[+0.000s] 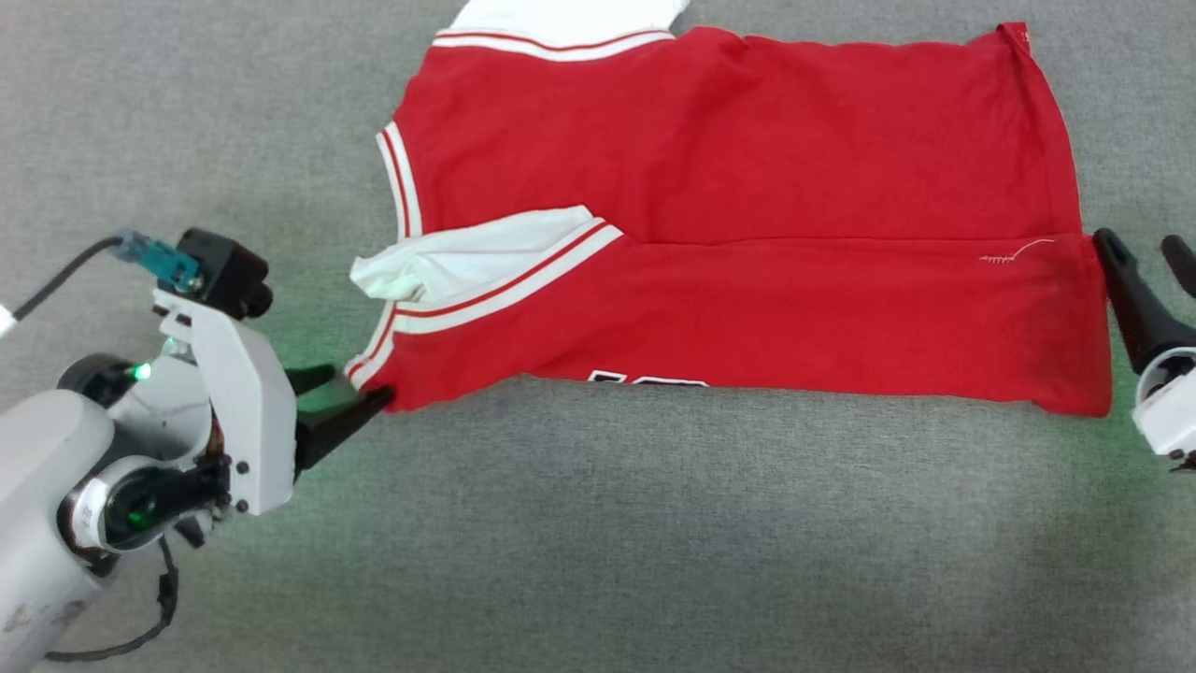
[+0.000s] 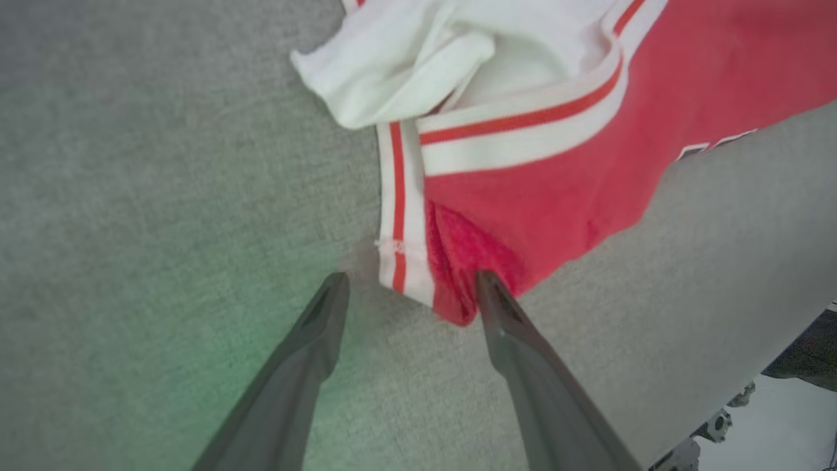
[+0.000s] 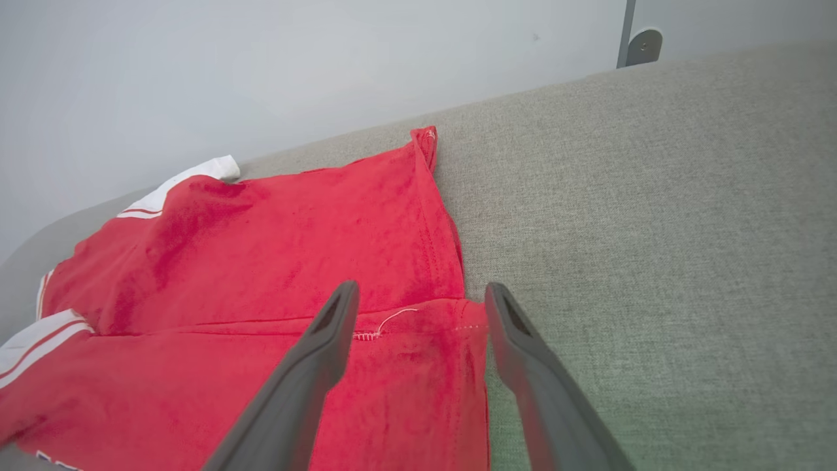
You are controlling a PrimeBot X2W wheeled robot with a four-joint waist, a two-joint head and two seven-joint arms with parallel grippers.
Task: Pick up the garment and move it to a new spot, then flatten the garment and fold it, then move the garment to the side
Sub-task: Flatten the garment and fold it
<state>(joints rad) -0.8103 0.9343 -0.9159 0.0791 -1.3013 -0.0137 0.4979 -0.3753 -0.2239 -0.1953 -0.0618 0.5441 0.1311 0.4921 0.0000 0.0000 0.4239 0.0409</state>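
Head view: left tool (image 1: 360, 385), right tool (image 1: 1137, 240) wide-fingered at opposite garment (image 1: 747, 234) ends.

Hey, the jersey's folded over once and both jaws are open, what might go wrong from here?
1. The left jaws stand open with one finger at the jersey's near corner; withdrawing may drag the fold open.
2. The white sleeve sticks out bunched, so later folds may come out lumpy.

Red garment (image 1: 747, 168) with white, red-striped trim
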